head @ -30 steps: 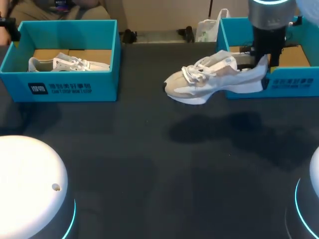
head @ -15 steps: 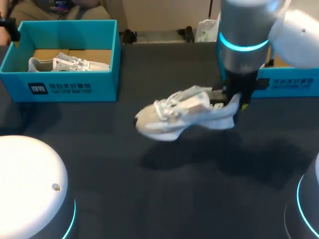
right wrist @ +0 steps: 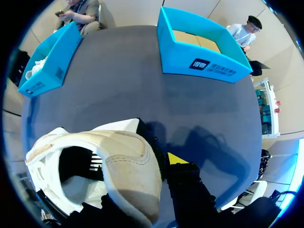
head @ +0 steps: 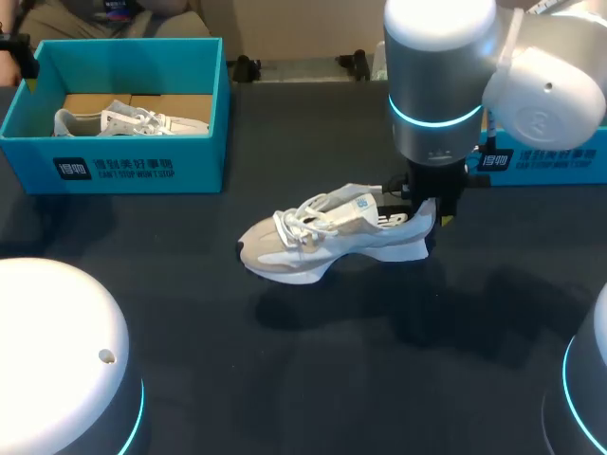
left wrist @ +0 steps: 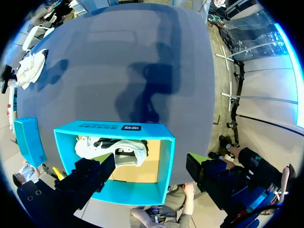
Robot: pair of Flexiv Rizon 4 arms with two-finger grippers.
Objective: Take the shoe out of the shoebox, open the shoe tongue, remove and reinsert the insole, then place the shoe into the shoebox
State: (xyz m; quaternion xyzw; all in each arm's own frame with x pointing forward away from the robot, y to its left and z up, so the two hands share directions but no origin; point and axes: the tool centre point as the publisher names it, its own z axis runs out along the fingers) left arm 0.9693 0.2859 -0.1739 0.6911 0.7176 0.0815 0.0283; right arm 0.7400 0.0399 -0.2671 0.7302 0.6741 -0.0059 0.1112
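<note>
Fingers of the right gripper are closed on the padded heel collar of the beige and white running shoe. One finger seems to be inside the opening and one outside.

This shoe hangs in the middle of the head view with its toe to the left. Its shadow lies apart from the sole, so I judge it is still well above the dark matte table.

To do this step well, lower it level until the whole sole rests, and open only then. A pinch on one soft edge lets the heavier toe sag or swing.

The upper looks like suede with mesh, the white laces are loose, and the sole is thick, wedge-shaped foam.

Its turquoise cardboard shoebox stands at the right edge, behind the arm.

The left gripper holds nothing, with its fingers wide apart. Under it is the other turquoise box, at the upper left, where a second white shoe lies.
</note>
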